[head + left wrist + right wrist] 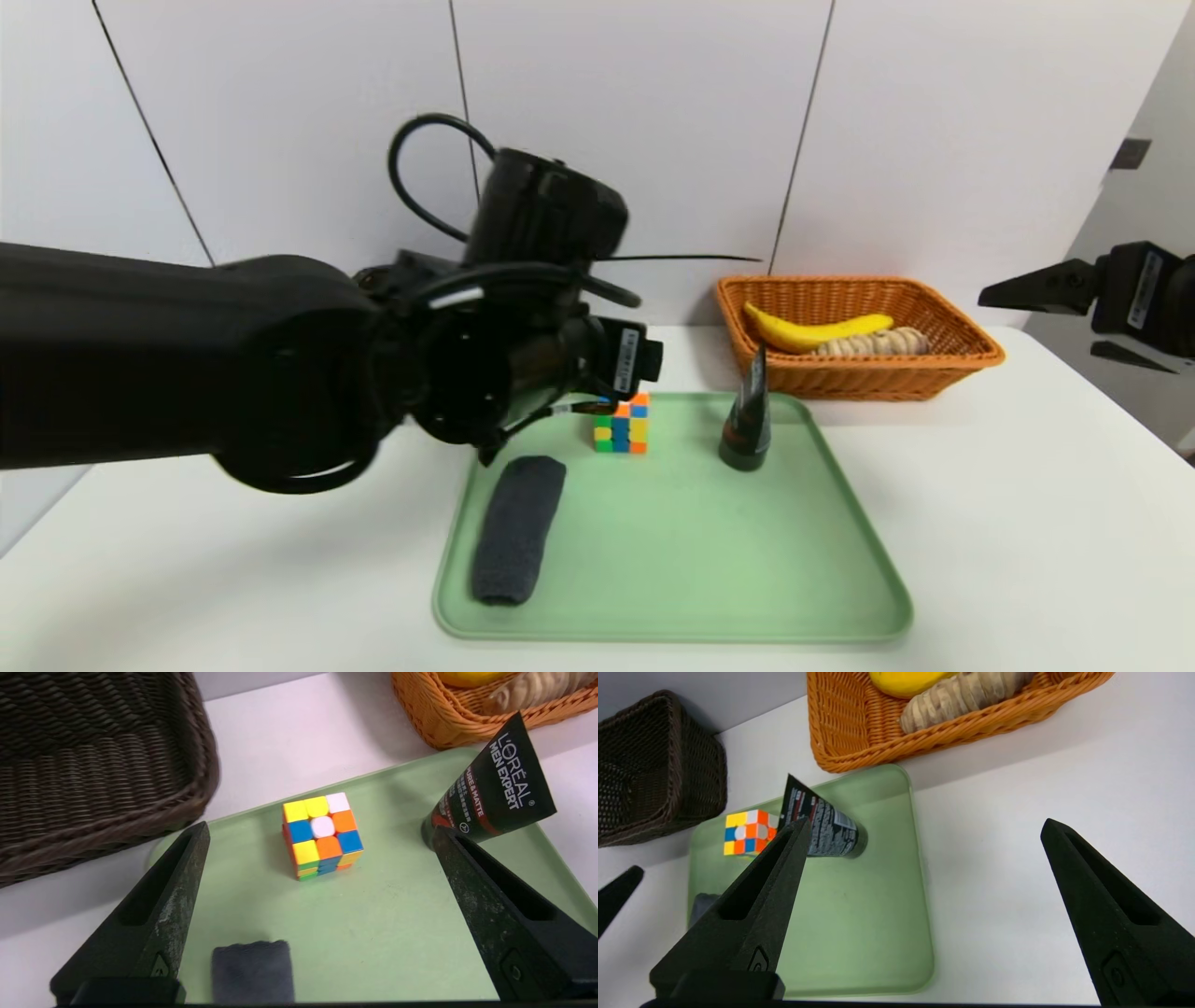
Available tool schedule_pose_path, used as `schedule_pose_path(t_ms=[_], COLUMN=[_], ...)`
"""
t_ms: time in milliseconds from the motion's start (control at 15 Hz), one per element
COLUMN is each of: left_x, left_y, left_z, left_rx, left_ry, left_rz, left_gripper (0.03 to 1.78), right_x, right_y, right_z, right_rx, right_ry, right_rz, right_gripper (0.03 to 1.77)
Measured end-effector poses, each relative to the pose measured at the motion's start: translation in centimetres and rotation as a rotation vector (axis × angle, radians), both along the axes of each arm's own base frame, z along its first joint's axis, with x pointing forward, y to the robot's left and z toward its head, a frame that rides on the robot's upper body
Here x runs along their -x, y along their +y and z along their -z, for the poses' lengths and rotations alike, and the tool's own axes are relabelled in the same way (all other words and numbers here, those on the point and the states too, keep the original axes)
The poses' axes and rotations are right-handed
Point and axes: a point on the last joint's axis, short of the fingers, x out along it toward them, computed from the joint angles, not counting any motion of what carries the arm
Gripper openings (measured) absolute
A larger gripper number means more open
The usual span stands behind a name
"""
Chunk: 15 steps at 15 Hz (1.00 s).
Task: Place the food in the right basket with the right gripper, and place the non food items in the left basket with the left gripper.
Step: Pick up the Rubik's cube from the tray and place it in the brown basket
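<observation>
The puzzle cube (322, 833) stands on the green tray (672, 560) near its far left corner, untouched, and it looks to be the item in hand: the left gripper (320, 914) hangs above the tray with its jaws spread wide, the cube lying ahead of the gap between them and no finger touching it. Nearer the robot on the tray lies a rolled dark cloth (520, 527), and to the cube's right a black cosmetic tube (746, 425) stands upright on its cap; all three are non-food and none has reached a basket yet. The dark wicker basket (93, 756) sits just beyond the tray's left corner, close to the cube. The orange basket (854, 336) at the far right already holds a banana (817, 331) and a pale ridged food item (873, 343), so the food half of the job appears done. The right gripper (920, 914) is held off to the right of the tray over bare table (1027, 523), jaws open and empty, apparently idle. The next move likely calls for the left gripper to advance and drop until its fingers flank the cube, close squarely on two flat faces, then lift and carry it the short way to the dark basket
</observation>
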Motion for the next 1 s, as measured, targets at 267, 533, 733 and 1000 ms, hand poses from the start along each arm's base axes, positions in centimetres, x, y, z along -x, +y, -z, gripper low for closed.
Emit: schedule_pose_path(t_ms=[267,533,733,1000], left_x=[-1.2,-1.7,-2.0,-2.6], left_y=[-4.7,-6.4,-6.7,-6.6], left_z=[3.4,5.9,6.7,7.2], left_rx=[-0.015,-0.046,-0.069,-0.086], left_ry=[0.053,0.1,0.101,0.096], left_rz=[-0.011,-0.031,-0.051,-0.085], left_gripper=[1.69,1.69,1.69,1.69], right_x=[-0.9,-1.2,-1.1,-1.0], right_y=[0.0,0.1,0.1,0.2], right_z=[3.7,5.3,5.5,5.6], right_rx=[0.148,0.268,0.27,0.27], right_ry=[-0.118,-0.269,-0.268,-0.265], right_rz=[-0.065,-0.147,-0.152,-0.156], right_gripper=[1.7,1.7,1.7,1.71])
